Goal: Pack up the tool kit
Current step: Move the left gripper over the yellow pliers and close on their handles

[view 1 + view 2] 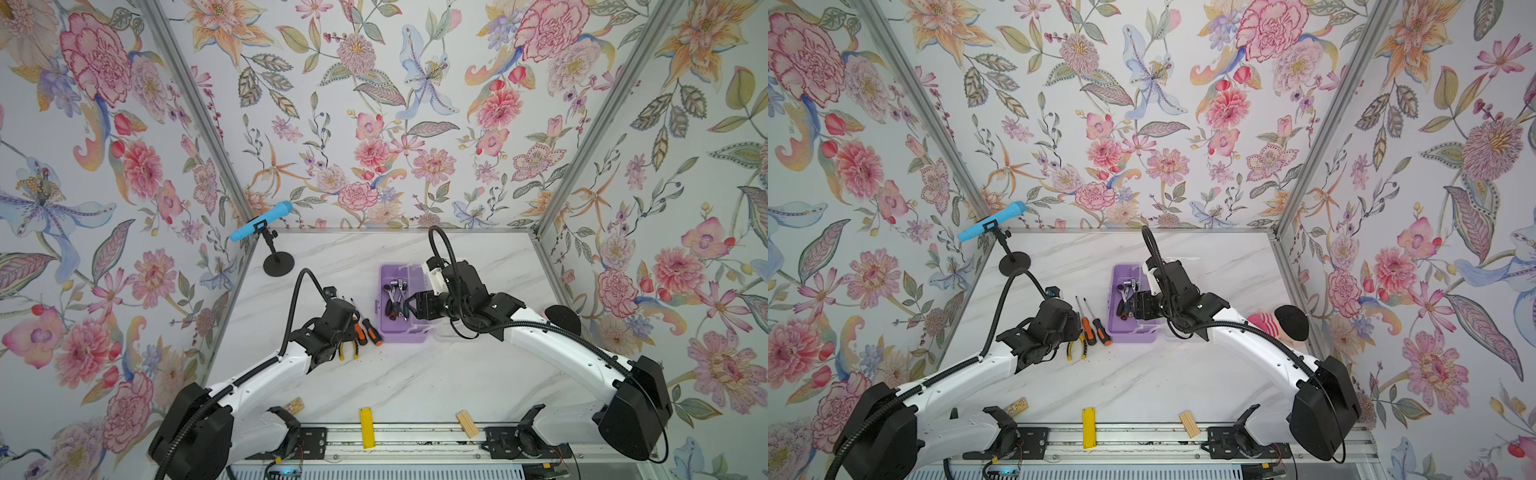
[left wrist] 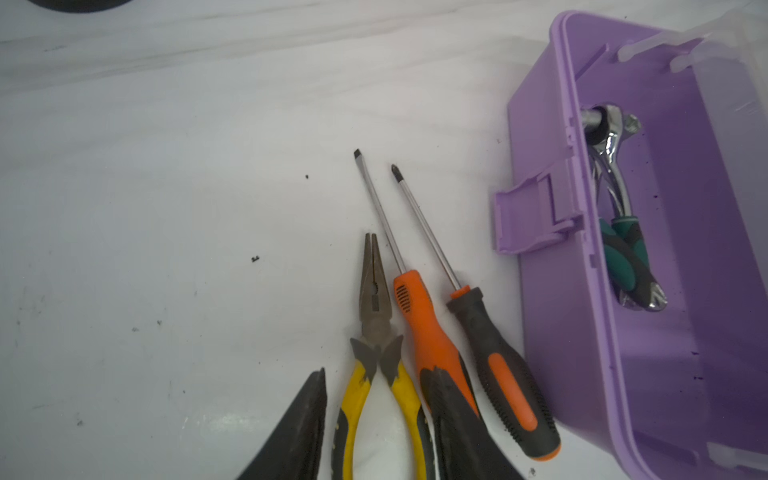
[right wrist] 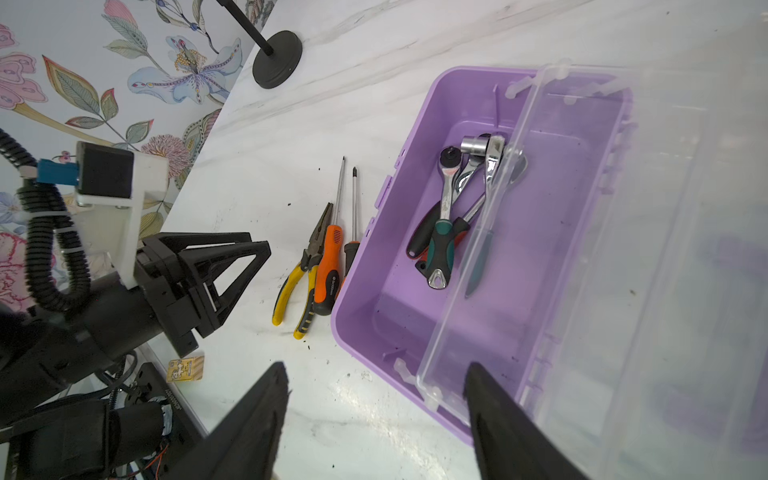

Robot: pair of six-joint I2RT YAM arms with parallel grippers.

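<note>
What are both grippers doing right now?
Left gripper: open over the pliers, holding nothing.
Right gripper: open, empty, beside the clear lid.

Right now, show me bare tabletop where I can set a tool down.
Free: the wide marble between the pliers and the yellow bar; also behind the case, beside the stand base. Crowded: the screwdrivers lie close beside the case.

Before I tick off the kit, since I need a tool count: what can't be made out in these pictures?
Tools in the case: in both top views the right end effector covers part of the pile.
Same pile, right wrist view: the clear lid blurs what lies under it.
Pliers handles: left wrist view, cut off by the bottom edge.
Card: print too small in both top views.
</note>
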